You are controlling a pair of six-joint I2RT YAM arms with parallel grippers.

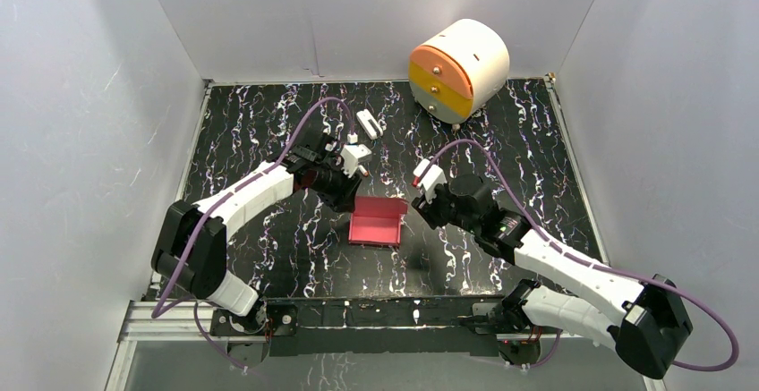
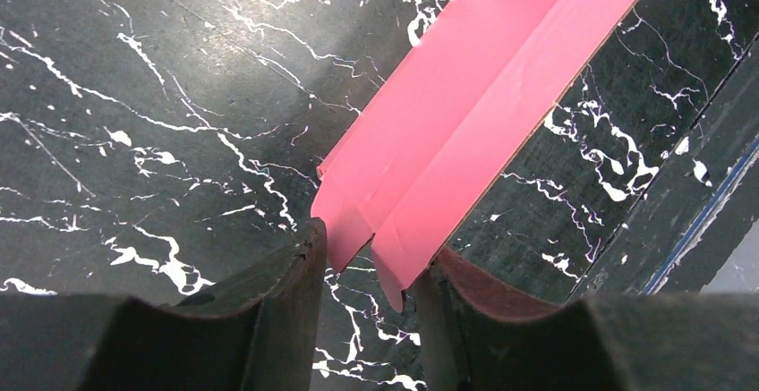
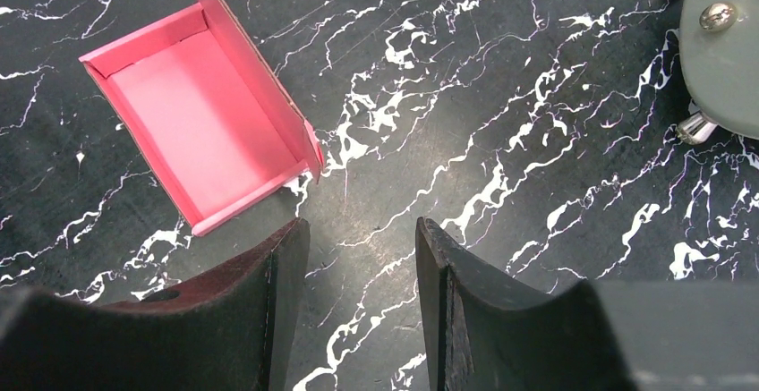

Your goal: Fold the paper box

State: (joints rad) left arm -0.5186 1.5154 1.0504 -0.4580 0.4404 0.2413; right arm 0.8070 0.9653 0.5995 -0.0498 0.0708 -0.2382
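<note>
The pink-red paper box (image 1: 378, 221) lies mid-table as an open shallow tray with one long flap standing up. The right wrist view shows its inside (image 3: 206, 114) at the upper left. My left gripper (image 1: 351, 201) is at the box's far left corner. In the left wrist view its jaws (image 2: 371, 248) are open, and the end of the raised flap (image 2: 465, 105) reaches in between them, close to the right finger (image 2: 447, 275). My right gripper (image 1: 419, 205) hovers just right of the box, open and empty (image 3: 362, 230) over the bare table.
A round white drawer unit (image 1: 458, 69) with orange and yellow fronts stands at the back right; its grey bottom front shows in the right wrist view (image 3: 725, 51). A small white piece (image 1: 369, 123) lies behind the box. White walls enclose the black marbled table.
</note>
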